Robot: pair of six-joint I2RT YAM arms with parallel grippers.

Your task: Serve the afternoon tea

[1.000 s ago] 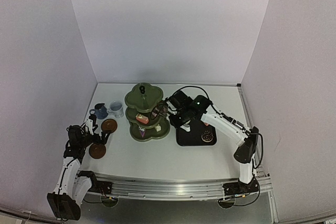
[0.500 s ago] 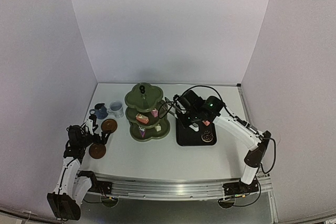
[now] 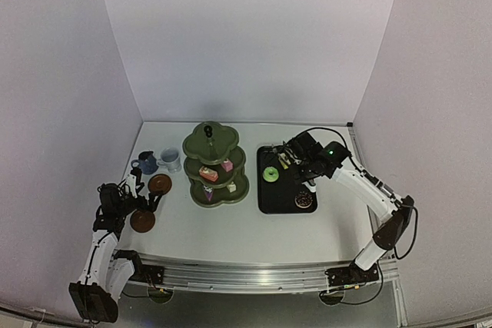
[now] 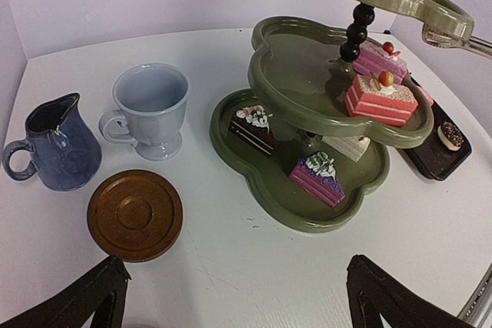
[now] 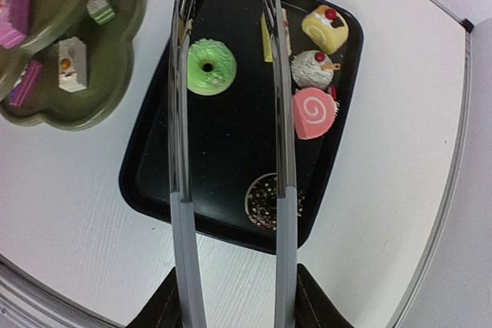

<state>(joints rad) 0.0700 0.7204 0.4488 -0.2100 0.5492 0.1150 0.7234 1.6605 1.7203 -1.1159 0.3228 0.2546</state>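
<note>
The olive-green three-tier stand (image 3: 215, 160) holds several cakes, among them a red slice (image 4: 380, 100) and a purple slice (image 4: 317, 177). Left of it stand a dark-blue jug (image 4: 54, 153), a white cup (image 4: 151, 109) and a brown saucer (image 4: 134, 214); a second saucer (image 3: 142, 221) lies nearer the arm. My left gripper (image 4: 234, 274) is open above bare table by the saucers. My right gripper (image 5: 234, 297) is shut on metal tongs (image 5: 181, 113), whose arms are spread and empty over a green doughnut (image 5: 211, 67) and a chocolate doughnut (image 5: 265, 199).
The black tray (image 5: 154, 174) right of the stand also carries a pink swirl cake (image 5: 314, 113), a white cupcake (image 5: 311, 68) and a yellow roll (image 5: 324, 28). White walls close in the table on three sides.
My right arm has swung right with the tongs, from beside the stand to above the tray's far side, uncovering the green doughnut. The left arm has not moved.
</note>
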